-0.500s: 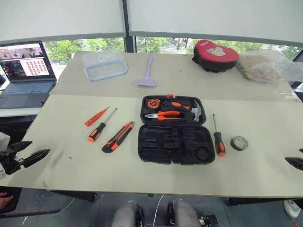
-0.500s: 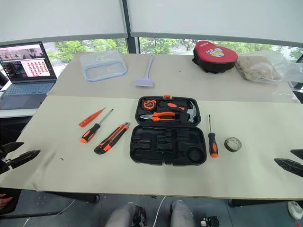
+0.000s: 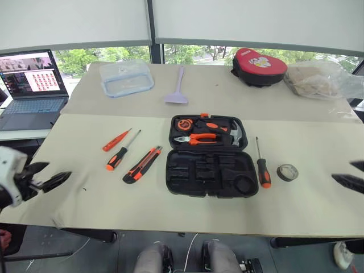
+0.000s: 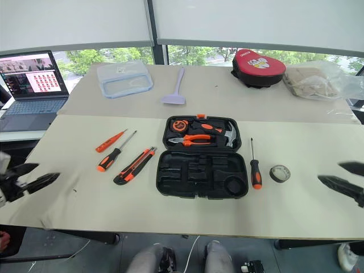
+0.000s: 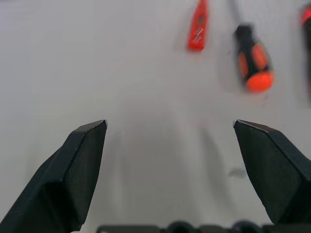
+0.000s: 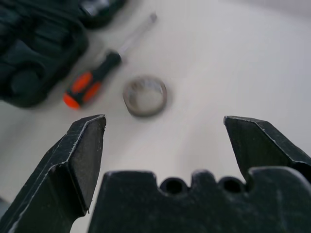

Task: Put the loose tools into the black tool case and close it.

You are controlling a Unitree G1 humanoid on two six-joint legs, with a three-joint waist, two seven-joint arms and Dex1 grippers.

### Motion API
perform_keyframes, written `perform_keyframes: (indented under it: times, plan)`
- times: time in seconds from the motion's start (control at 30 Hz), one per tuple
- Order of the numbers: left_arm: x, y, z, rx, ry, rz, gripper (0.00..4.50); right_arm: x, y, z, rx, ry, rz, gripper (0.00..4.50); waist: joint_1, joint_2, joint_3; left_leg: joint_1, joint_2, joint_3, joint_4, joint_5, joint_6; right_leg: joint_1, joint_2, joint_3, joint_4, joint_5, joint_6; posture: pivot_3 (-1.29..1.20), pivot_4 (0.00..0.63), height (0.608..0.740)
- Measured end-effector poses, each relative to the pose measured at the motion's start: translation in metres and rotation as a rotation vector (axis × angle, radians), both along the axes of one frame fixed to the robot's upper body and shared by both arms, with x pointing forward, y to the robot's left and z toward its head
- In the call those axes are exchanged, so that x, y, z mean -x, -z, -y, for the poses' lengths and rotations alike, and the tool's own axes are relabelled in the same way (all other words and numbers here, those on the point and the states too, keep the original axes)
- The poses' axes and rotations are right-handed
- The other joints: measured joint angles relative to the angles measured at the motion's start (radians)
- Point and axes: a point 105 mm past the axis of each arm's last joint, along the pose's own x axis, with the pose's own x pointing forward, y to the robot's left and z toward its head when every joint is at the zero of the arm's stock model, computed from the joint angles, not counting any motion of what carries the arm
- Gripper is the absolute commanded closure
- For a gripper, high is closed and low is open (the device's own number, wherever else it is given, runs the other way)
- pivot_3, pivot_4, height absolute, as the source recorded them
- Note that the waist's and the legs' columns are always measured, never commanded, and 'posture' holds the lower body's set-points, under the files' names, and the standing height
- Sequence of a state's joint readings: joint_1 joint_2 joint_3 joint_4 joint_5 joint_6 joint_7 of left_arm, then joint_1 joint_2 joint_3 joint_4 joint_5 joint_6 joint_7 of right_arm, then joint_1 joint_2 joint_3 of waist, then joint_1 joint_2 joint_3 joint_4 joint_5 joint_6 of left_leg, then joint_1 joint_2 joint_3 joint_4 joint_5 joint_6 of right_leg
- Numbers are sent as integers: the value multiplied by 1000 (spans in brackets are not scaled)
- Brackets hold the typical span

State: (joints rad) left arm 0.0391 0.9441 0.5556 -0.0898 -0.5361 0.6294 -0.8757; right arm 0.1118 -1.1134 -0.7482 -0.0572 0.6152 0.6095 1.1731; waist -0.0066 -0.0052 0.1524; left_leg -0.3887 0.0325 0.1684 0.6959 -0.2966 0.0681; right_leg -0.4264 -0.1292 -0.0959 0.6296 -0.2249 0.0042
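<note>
The black tool case (image 3: 211, 177) lies open at the table's middle, with pliers and a hammer in its far half. Left of it lie a slim orange screwdriver (image 3: 115, 140), a black-and-orange screwdriver (image 3: 118, 156) and the utility knife (image 3: 142, 165). Right of it lie another screwdriver (image 3: 261, 168) and the grey tape roll (image 3: 287, 172). My left gripper (image 3: 58, 170) hangs open over the table's left front corner, short of the screwdrivers (image 5: 253, 65). My right gripper (image 3: 343, 170) is open and empty at the right edge, facing the tape roll (image 6: 145, 95).
Along the far side stand an open laptop (image 3: 31, 85), a clear plastic container (image 3: 126, 78), a lilac spatula (image 3: 177, 88), a red-and-black round pouch (image 3: 259, 65) and a crumpled plastic bag (image 3: 321, 79). The table's front edge runs just below the case.
Both grippers have come inward over the table: the left one to the right, the right one to the left and slightly up. The tools and case lie as before.
</note>
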Motion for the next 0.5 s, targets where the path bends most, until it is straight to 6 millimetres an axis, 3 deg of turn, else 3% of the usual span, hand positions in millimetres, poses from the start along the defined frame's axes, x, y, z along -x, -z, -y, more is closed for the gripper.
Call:
perform_keyframes:
  times: [0.1,0.2,0.47,0.5]
  plan:
    - [-16,-11,24,1,36,11,41,-14,-22,-36,6,-103,75,0,1,0,0,1,0,0,0,0,0,1,1,-1,1,0,0,0,150,731]
    - [-30,-7,44,-3,48,-32,41,-25,-34,-80,2,-228,123,0,0,-1,0,1,0,0,0,2,1,1,6,-3,2,0,0,0,150,731]
    - [-49,37,76,-63,56,-200,41,-25,-35,-171,-44,-540,170,0,5,-3,2,0,0,2,1,7,7,0,15,-3,0,0,1,0,150,731]
    - [-50,44,76,-86,54,-215,279,-23,-33,-179,-48,-570,166,0,6,-4,2,0,0,2,1,7,7,0,16,-3,0,0,0,0,150,731]
